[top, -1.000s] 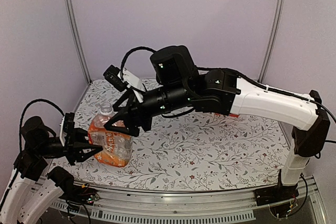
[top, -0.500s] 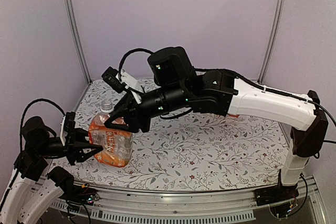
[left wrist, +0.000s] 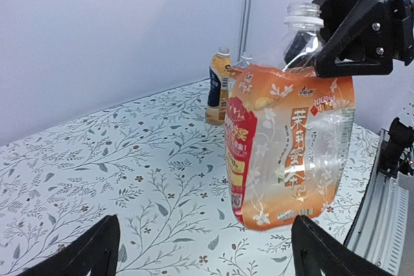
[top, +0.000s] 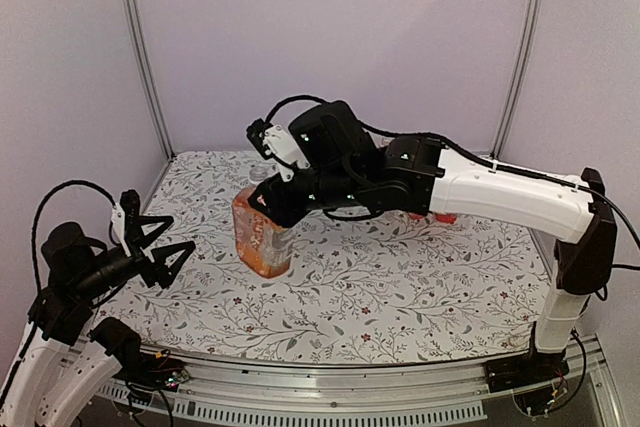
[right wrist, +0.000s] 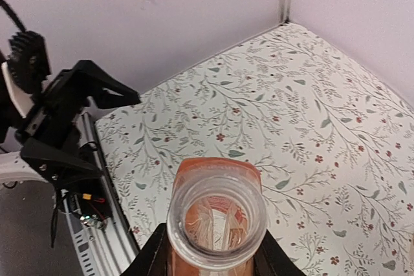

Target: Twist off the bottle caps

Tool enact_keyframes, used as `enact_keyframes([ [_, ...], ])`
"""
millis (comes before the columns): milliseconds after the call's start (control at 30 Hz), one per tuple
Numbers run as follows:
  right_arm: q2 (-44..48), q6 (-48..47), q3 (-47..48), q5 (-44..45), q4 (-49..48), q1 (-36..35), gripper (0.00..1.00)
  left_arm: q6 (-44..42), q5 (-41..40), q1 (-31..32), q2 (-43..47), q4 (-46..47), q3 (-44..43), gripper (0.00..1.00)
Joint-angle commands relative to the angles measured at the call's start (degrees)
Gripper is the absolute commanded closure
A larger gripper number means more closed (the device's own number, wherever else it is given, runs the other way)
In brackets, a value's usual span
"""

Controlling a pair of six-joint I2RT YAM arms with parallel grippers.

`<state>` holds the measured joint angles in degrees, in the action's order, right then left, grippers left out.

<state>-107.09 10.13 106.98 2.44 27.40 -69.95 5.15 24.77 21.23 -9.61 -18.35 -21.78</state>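
Observation:
An orange-labelled clear bottle [top: 262, 242] is held in the air left of the table's middle. Its mouth [right wrist: 217, 224] is open, with no cap on it. My right gripper [top: 268, 202] is shut on the bottle's shoulder just under the neck, one black finger [right wrist: 150, 258] on each side. My left gripper [top: 165, 247] is open and empty, a little way left of the bottle, its fingertips [left wrist: 97, 250] spread wide in front of the bottle [left wrist: 291, 140]. Far back, a dark-labelled bottle [left wrist: 218, 85] carries a pale cap [left wrist: 223, 50]. No loose bottle caps are in view.
A second clear bottle [left wrist: 244, 63] stands right behind the dark-labelled one near the corner post. Something red [top: 445, 217] shows behind the right arm. The flowered table cloth [top: 400, 287] ends at a metal rail [top: 330, 372] along the near edge.
The left gripper opened, let go of the bottle and shifted a little toward the back of the table. The right gripper closed on the bottle and carried it right, from tilted to upright.

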Motion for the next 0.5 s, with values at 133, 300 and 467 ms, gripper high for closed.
enact_keyframes([
  [133, -2.91, 6.51, -3.50, 31.77, -2.70, 9.61, 0.88, -1.19, -8.44, -2.31, 1.08, -0.63, 0.77, 0.08],
  [300, -10.21, 7.36, -2.12, 37.13, -9.78, 14.45, 0.92, -1.18, -8.30, -3.16, 1.39, -0.55, 0.94, 0.08],
  [467, -18.03, 8.01, 1.56, 40.40, -12.54, 16.53, 0.92, -1.17, -7.72, -3.46, 1.33, 0.08, 1.45, 0.08],
])
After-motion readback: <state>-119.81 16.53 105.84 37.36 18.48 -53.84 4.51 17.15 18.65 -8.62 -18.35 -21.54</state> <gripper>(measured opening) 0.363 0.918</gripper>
